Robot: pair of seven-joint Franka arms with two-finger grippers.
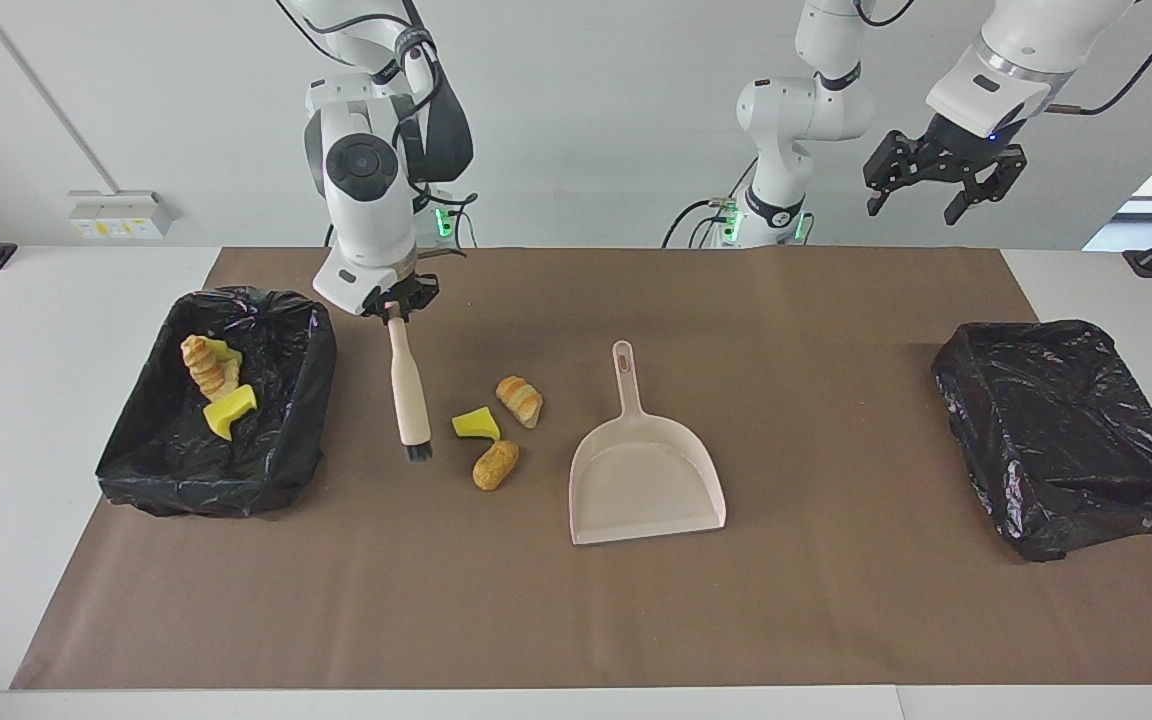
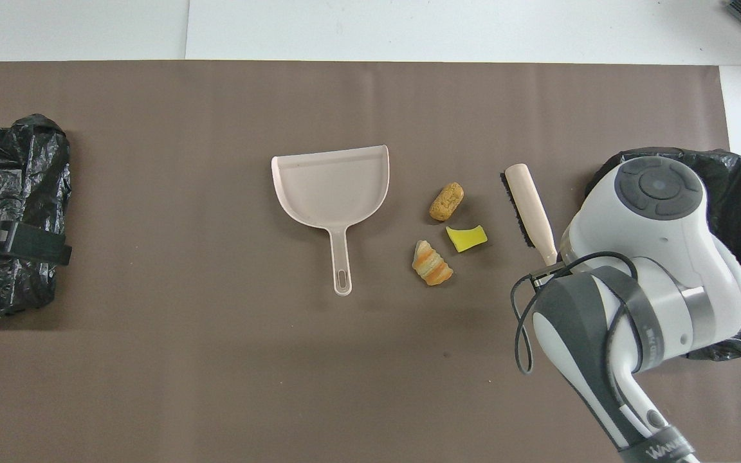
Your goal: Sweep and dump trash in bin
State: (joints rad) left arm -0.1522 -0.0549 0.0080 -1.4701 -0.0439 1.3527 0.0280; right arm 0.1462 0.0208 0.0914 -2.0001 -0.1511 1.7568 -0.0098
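Observation:
My right gripper [image 1: 396,306] is shut on the top of the beige-handled brush [image 1: 406,385] [image 2: 531,207], whose dark bristles point down at the mat. Three bits of trash lie between the brush and the pale pink dustpan [image 1: 646,480] [image 2: 332,183], apart from both. They are a yellow sponge piece [image 1: 476,424] [image 2: 466,237], a striped croissant piece [image 1: 520,400] [image 2: 431,271] and a brown bread piece [image 1: 494,465] [image 2: 446,201]. The black-lined bin [image 1: 206,490] [image 2: 734,173] at the right arm's end holds a croissant piece [image 1: 208,365] and yellow sponge pieces [image 1: 229,410]. My left gripper [image 1: 941,185] waits open, high in the air.
A second black-lined bin [image 1: 1066,430] [image 2: 4,161] stands at the left arm's end of the brown mat [image 1: 836,620]. In the overhead view the right arm covers much of the bin at its end. The dustpan's handle [image 1: 624,375] points toward the robots.

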